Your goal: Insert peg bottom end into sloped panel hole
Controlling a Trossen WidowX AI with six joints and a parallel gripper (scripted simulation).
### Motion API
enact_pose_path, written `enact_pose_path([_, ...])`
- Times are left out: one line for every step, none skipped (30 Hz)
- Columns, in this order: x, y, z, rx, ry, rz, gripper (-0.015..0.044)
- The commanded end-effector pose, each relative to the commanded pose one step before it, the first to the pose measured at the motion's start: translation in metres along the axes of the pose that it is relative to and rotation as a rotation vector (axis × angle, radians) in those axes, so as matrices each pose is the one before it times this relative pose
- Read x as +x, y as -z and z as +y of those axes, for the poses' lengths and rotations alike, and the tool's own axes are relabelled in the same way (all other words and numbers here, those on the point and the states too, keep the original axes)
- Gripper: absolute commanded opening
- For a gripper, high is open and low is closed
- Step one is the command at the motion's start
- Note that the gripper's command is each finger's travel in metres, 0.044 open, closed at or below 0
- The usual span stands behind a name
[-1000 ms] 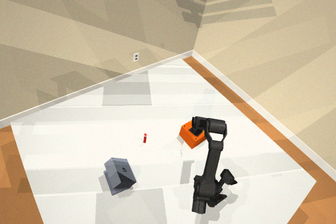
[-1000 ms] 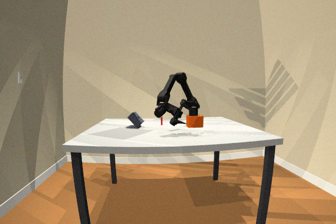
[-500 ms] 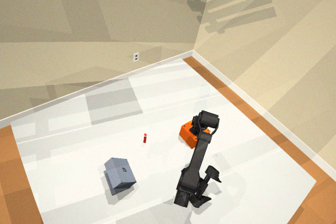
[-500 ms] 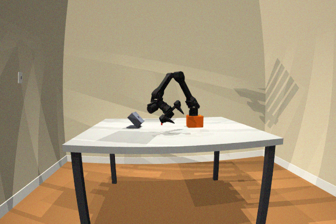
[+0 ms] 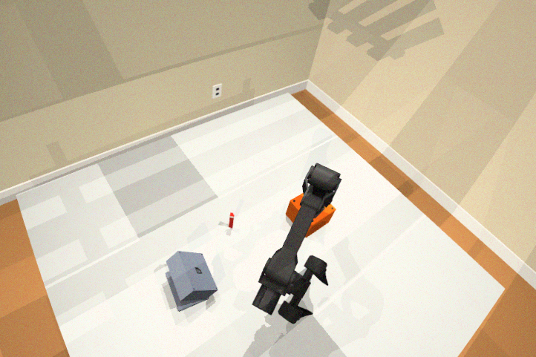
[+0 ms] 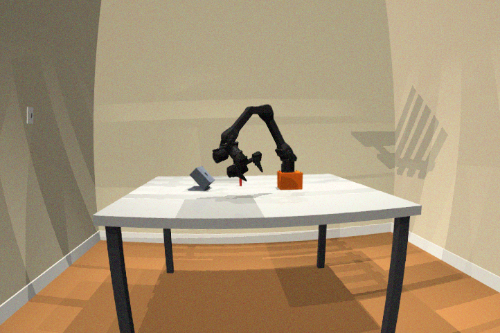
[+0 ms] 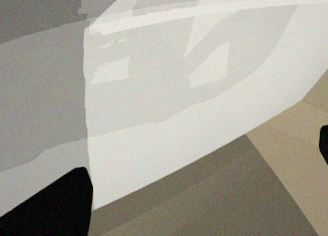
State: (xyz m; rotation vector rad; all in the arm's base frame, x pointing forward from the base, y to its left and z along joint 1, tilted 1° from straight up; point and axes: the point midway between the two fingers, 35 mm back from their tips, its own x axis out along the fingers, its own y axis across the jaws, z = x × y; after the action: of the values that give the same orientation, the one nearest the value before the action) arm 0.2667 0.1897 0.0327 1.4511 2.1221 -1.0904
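Observation:
A small red peg (image 5: 231,220) (image 6: 240,182) stands upright on the white table (image 5: 398,257) (image 6: 331,200). A grey sloped panel (image 5: 186,284) (image 6: 201,177) with one small hole (image 5: 198,270) in its face stands to the left of the peg, toward the front. My gripper (image 5: 308,290) (image 6: 246,167) (image 7: 210,159) is open and empty. It hangs above the table, to the right of the panel and well apart from the peg. The wrist view shows only the table top (image 7: 140,101), its edge and the wall; peg and panel are not in it.
The arm's orange base (image 5: 324,216) (image 6: 289,180) stands on the table to the right of the peg. Walls stand behind the table, and the wooden floor lies around it.

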Motion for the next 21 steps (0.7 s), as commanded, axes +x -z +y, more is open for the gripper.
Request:
enact_pose_path([-0.01782, -0.01255, 0.00442, -0.0661, -0.05965, -0.02803, 0.044])
enact_pose_path([-0.00347, -0.00359, 0.001, -0.0126, -0.01155, -0.00701, 0.044])
enact_pose_path([-0.00344, -0.00365, 0.00093, -0.0125, -0.01137, -0.00727, 0.044])
enact_pose_path([-0.00341, -0.0037, 0.00086, -0.0124, -0.01118, -0.00753, 0.044])
enact_pose_path([-0.00337, -0.00376, 0.00078, -0.0122, -0.01098, -0.00778, 0.044])
enact_pose_path([-0.00334, -0.00381, 0.0007, -0.0121, -0.01078, -0.00803, 0.044])
enact_pose_path([-0.00331, -0.00386, 0.00062, -0.012, -0.01057, -0.00828, 0.044])
enact_pose_path([-0.00327, -0.00391, 0.00054, -0.0118, -0.01036, -0.00852, 0.044])
enact_pose_path([-0.00324, -0.00396, 0.00046, -0.0117, -0.01014, -0.00875, 0.044])
enact_pose_path([-0.0032, -0.004, 0.00038, -0.0116, -0.00991, -0.00898, 0.044])
enact_pose_path([-0.00317, -0.00404, 0.00029, -0.0114, -0.00967, -0.0092, 0.044])
enact_pose_path([-0.00313, -0.00408, 0.0002, -0.0113, -0.00943, -0.00942, 0.044])
enact_pose_path([-0.0031, -0.00412, 0.00011, -0.0112, -0.00918, -0.00963, 0.044])
enact_pose_path([-0.00306, -0.00416, 0.00002, -0.0111, -0.00892, -0.00984, 0.044])
enact_pose_path([-0.00302, -0.00419, -0.00007, -0.0109, -0.00866, -0.01004, 0.044])
enact_pose_path([-0.00299, -0.00422, -0.00017, -0.0108, -0.00839, -0.01023, 0.044])
enact_pose_path([-0.00295, -0.00425, -0.00026, -0.0107, -0.00812, -0.01041, 0.044])
enact_pose_path([-0.00292, -0.00427, -0.00036, -0.0105, -0.00784, -0.01059, 0.044])
enact_pose_path([-0.00288, -0.00429, -0.00046, -0.0104, -0.00756, -0.01076, 0.044])
enact_pose_path([-0.00284, -0.00431, -0.00055, -0.0103, -0.00727, -0.01093, 0.044])
enact_pose_path([-0.0028, -0.00433, -0.00065, -0.0102, -0.00698, -0.01108, 0.044])
